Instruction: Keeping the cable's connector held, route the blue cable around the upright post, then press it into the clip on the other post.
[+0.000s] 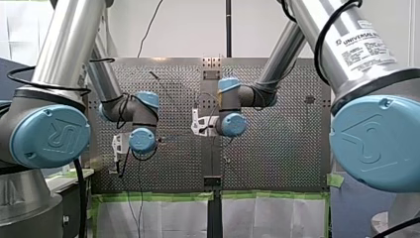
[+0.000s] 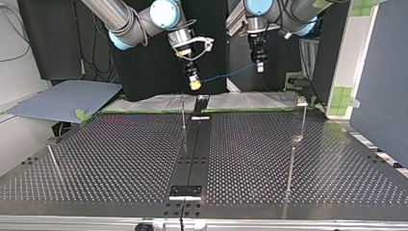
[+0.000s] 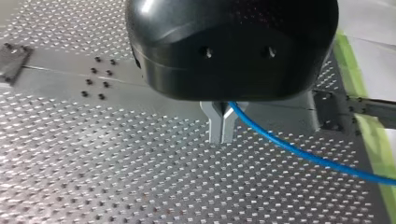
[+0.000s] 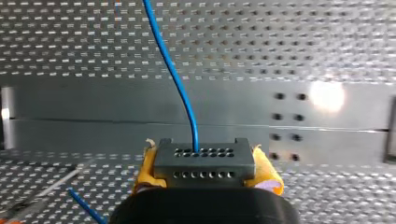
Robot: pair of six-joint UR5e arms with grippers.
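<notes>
Thin blue cable [image 2: 226, 74] slung in midair, grey connector [image 4: 204, 163] at one end

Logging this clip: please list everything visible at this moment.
blue cable: one, blue, strung in the air between the two grippers
connector: one, grey, between yellow pads
upright post: one, metal, by the centre rail's far end
clip post: one, metal, top view's right
thin rod: one, metal, top view's left
table: one, perforated metal
board: one, grey-blue, beyond the table
green tape: several pieces, table's far edge
left gripper: black, metal fingers shut on blue cable
right gripper: shut on connector
</notes>
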